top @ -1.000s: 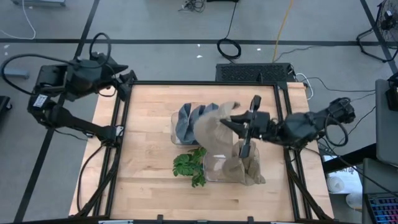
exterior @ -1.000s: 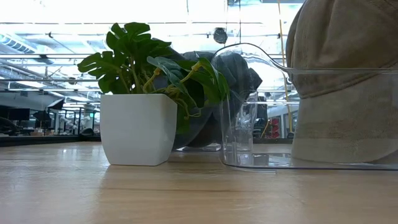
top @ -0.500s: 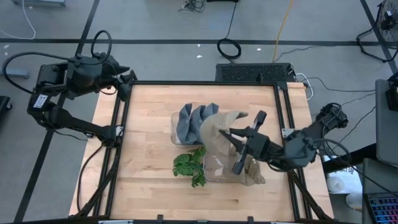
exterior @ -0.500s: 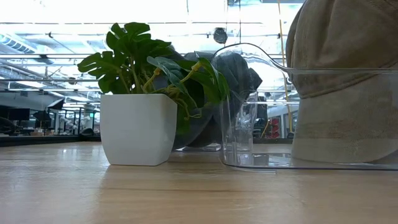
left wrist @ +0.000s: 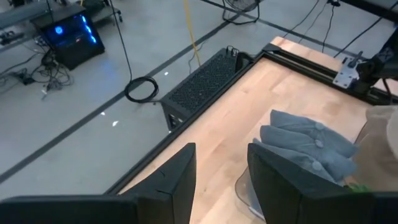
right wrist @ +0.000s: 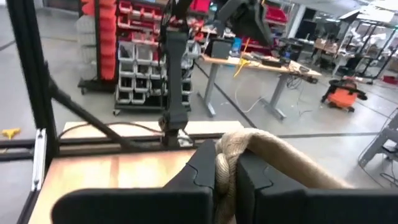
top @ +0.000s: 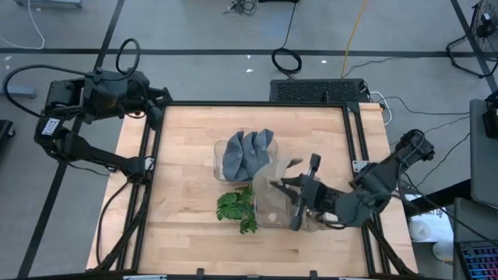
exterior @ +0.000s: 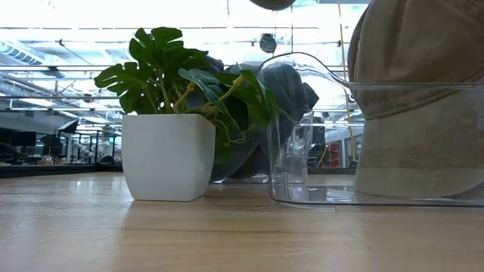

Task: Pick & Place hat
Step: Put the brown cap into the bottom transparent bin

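A tan hat hangs from my right gripper, which is shut on it above the near clear bin. In the low view another tan hat fills that clear bin and rises past its rim. A pile of grey-blue hats lies in a second clear bin behind it. My left gripper waits open past the table's far left corner, holding nothing; the left wrist view shows its fingers apart. My right gripper pinches a bunched fold of the tan hat's cloth between its two fingers. The fingers come in about level from the table's right side. The hat hangs below them, and its lower part is still in the air above the near clear bin.
A green plant in a white square pot stands just left of the near bin, close to the hat. The black table frame runs along the edges. Bare wood lies at the near left and at the far right.
My right gripper has moved toward the table's near edge and down, staying shut on the tan hat. The hat, earlier held in the air over both bins, has been moved away from the grey-blue pile and now hangs above the near bin. My left gripper has turned a little in place.
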Controlling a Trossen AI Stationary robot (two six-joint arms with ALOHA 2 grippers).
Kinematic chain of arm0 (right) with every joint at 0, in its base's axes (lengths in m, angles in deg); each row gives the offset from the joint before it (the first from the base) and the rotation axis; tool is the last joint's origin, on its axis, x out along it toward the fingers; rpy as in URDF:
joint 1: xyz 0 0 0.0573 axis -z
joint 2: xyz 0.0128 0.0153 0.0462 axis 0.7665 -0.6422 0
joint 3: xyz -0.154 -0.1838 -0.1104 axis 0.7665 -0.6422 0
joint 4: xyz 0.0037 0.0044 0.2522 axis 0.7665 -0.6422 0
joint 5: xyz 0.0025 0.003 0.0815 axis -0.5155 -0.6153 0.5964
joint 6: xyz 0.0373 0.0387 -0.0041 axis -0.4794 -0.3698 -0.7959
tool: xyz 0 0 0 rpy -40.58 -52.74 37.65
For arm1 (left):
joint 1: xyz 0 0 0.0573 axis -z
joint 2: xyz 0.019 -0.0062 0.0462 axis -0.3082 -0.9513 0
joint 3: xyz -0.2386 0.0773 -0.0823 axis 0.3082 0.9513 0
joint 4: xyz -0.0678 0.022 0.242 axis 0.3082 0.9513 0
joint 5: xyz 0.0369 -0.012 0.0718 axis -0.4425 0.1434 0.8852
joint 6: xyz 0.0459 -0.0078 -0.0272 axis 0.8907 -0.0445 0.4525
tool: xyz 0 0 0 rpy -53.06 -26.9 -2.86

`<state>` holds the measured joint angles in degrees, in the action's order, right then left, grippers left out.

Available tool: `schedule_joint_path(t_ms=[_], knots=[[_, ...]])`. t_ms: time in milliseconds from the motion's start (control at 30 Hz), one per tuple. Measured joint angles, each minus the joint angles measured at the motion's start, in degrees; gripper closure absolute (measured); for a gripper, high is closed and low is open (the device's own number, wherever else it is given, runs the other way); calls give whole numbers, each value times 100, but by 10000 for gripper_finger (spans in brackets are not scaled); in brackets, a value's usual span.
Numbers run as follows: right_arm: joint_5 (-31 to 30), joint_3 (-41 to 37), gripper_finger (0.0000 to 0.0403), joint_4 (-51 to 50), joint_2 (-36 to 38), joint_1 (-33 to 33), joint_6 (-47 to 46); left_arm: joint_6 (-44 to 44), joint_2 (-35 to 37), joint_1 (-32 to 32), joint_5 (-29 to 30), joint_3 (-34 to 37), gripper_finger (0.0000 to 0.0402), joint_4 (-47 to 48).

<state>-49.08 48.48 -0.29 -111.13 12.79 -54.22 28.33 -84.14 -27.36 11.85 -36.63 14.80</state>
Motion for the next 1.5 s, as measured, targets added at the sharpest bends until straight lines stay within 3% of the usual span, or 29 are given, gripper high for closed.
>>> schedule_joint_path(t_ms=[733, 900, 1233, 1500], knots=[[595, -2022, 393, -315, 4, 0, -1691, -693, 0, 2, 5, 0, 247, 255], [905, -2071, 393, -272, 59, -92, -1836, -730, 0, 7, 5, 2, 247, 532], [735, -2012, 393, -452, 306, -545, -2091, -722, 0, 5, 20, 2, 247, 933], [742, -2012, 393, -656, 260, 5, -1724, -843, 0, 6, 22, 2, 247, 929]])
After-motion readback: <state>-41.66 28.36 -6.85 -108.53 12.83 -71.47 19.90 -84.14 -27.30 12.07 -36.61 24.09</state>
